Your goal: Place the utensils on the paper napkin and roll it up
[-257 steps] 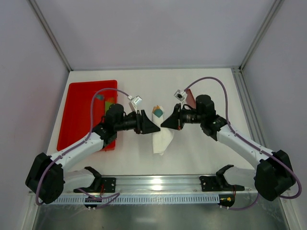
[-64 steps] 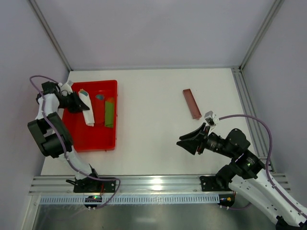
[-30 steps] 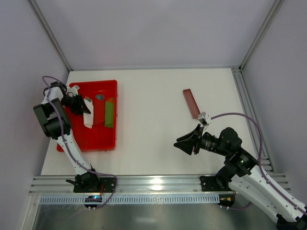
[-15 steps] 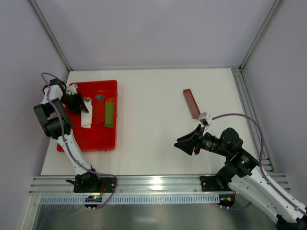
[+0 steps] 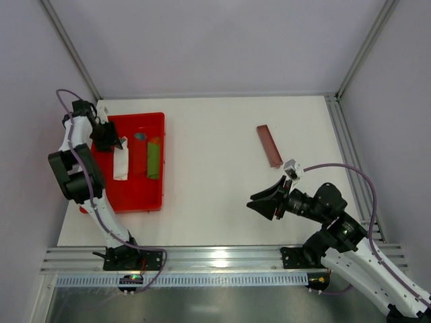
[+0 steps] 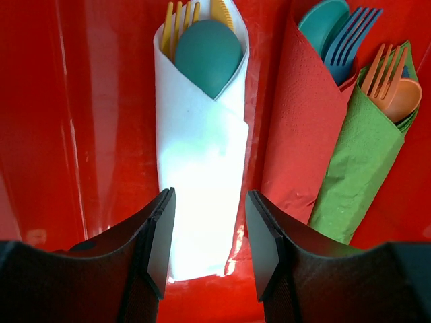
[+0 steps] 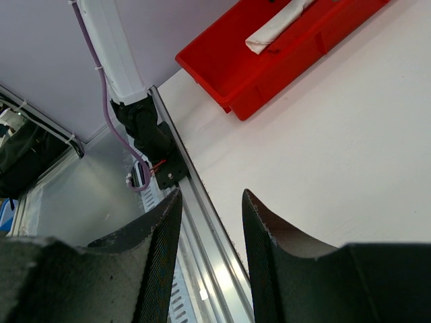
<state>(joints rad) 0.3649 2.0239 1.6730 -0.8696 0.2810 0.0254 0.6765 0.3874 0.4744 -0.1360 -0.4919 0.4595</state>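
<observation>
Paper napkin roll (image 6: 200,155) lies in red tray (image 6: 81,134), closely flanked by spread left hand (image 6: 209,202); right hand (image 7: 210,202) likewise spread.

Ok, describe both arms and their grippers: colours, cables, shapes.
The left arm and right arm have white links with black joints. A purple cable loops along each. The left gripper and right gripper have black, wedge-shaped fingers.

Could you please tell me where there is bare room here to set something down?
The widest free patch is the white table between the red tray and the brown bar, front to back. The right gripper hovers over the near right. The tray is crowded: white napkin roll, red roll and green roll side by side.
</observation>
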